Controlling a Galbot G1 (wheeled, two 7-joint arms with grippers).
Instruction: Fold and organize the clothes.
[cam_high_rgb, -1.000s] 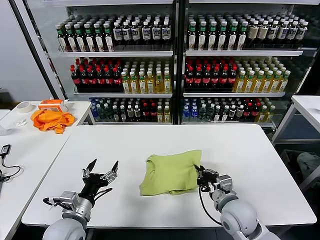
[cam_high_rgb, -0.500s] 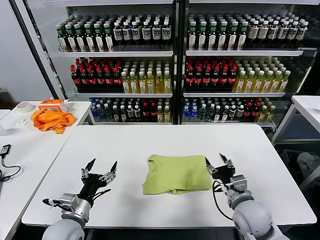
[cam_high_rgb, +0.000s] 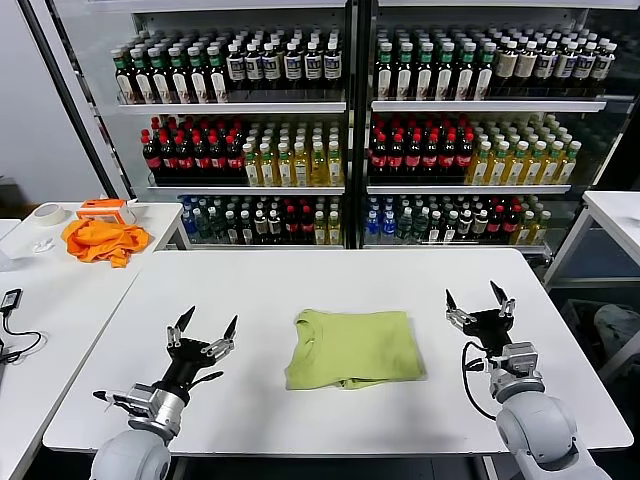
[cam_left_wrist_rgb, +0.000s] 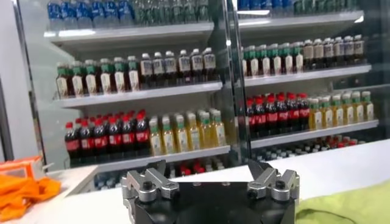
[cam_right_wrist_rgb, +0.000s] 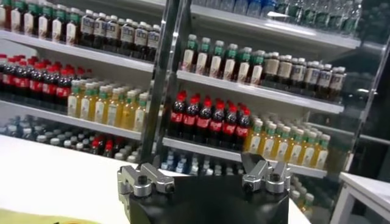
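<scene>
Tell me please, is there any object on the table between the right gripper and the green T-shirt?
Nothing visible stands between them. The right gripper is open above bare white table, to the right of the folded green T-shirt. The left gripper, also open, is on the shirt's other side.

Right end effector (cam_high_rgb: 478, 303) off T-shirt (cam_high_rgb: 352, 347).

One lime-green T-shirt (cam_high_rgb: 352, 348), folded, on one white centre table (cam_high_rgb: 300, 280). Two grippers, left gripper (cam_high_rgb: 204, 333) and right gripper (cam_high_rgb: 478, 304), both spread wide. One orange garment (cam_high_rgb: 104, 240), one tape roll (cam_high_rgb: 47, 214), one orange tray (cam_high_rgb: 106, 209) on side table (cam_high_rgb: 60, 300). Two glass-door coolers (cam_high_rgb: 350, 120), four bottle shelves visible in each; bottles too many to count.
</scene>
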